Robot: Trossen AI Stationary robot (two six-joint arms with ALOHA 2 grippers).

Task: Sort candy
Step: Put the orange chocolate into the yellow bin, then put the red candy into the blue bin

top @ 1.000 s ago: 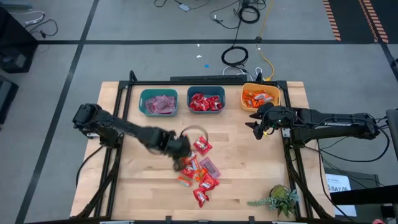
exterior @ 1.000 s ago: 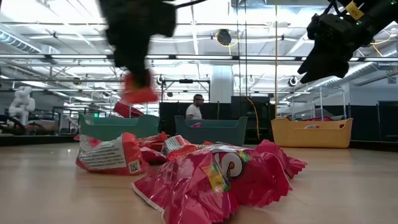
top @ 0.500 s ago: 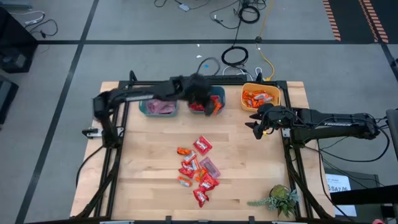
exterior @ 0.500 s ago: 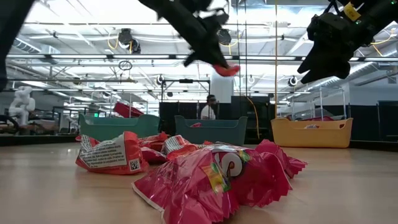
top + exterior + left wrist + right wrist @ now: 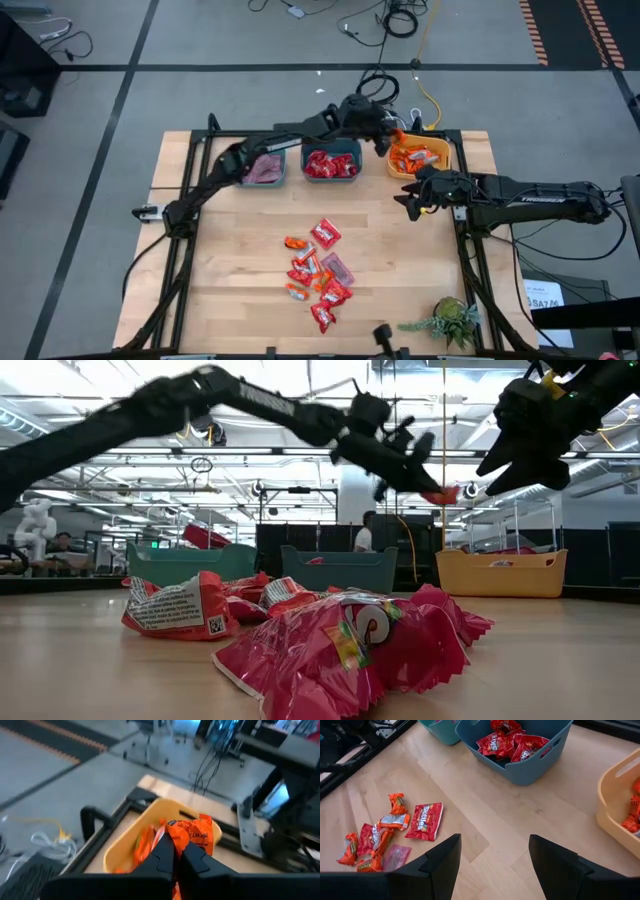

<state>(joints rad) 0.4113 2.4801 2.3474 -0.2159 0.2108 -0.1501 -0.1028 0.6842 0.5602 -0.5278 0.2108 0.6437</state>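
Note:
My left gripper (image 5: 386,136) reaches across the table's far edge and is shut on an orange candy (image 5: 194,834) over the left end of the yellow bin (image 5: 418,158), which holds orange sweets. A loose pile of red, orange and mauve candy (image 5: 318,270) lies flat on the wooden table's middle. The teal bin (image 5: 255,164) holds mauve sweets and the blue bin (image 5: 331,163) red ones. My right gripper (image 5: 410,207) hangs open near the right edge, in front of the yellow bin, with nothing between its fingers (image 5: 440,865). My left gripper pinches the orange candy's wrapper (image 5: 176,834) between its two fingers, with most of the sweet jutting out past the fingertips. The fingers slant a little downward, reaching from the table's left toward the yellow bin. The candy (image 5: 443,493) hangs clear above the bin.
A small potted plant (image 5: 450,320) stands at the near right corner. Bare wood lies between the candy pile and the row of bins. Black frame rails (image 5: 190,200) run along the table's left and right sides. A person (image 5: 366,532) stands in the room beyond.
My left gripper has risen from the candy pile with the orange candy and swept toward the far edge, then rightward past the blue bin to the yellow bin, staying shut. The candy has been lifted clear of the table.

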